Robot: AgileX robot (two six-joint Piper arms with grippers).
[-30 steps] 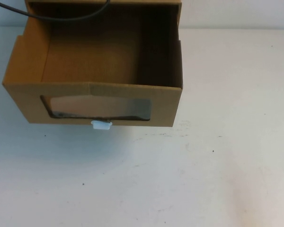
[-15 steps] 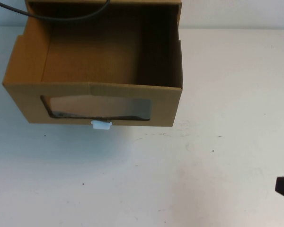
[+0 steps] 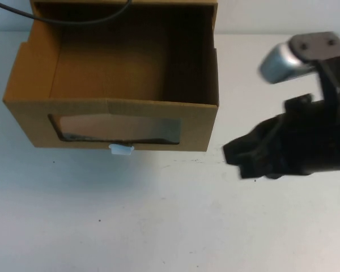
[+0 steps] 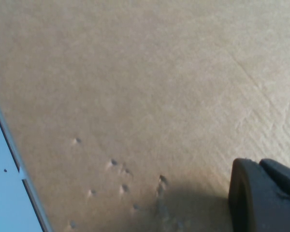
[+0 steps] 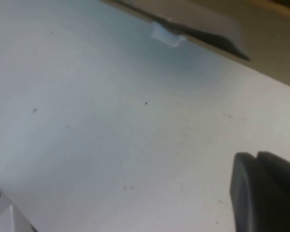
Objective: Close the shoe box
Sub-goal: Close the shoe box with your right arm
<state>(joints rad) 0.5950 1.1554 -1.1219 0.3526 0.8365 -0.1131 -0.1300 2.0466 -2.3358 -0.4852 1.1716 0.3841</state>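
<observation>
Box position: the shoe box [image 3: 110, 85] sits at the far left part of the white table [image 3: 175, 226], its back running out of the high view at the far edge.
Box heading: the front panel faces the near edge of the table; the drawer's long axis runs left to right, parallel to that edge, turned slightly so the right end sits a little nearer.
Box look: brown cardboard, open on top, the inside bare and shadowed toward the right wall; the front panel carries a dark clear-plastic window [image 3: 116, 129] with a small white tab [image 3: 120, 149] just below it.
Cable: a thin black cable [image 3: 62, 18] crosses the far rim of the box.
Right gripper: the right gripper [image 3: 243, 156] hangs above the table right of the box, near its front right corner and apart from it, holding nothing; cannot tell how the jaws stand.
Left gripper: the left gripper [image 4: 263, 195] shows only as a dark tip in the left wrist view, close against a brown cardboard face [image 4: 135, 96]; cannot tell how the jaws stand.
Only in the right wrist view: the tab and the window's lower edge seen low from the table side.
Only in the left wrist view: small dents in the cardboard.
</observation>
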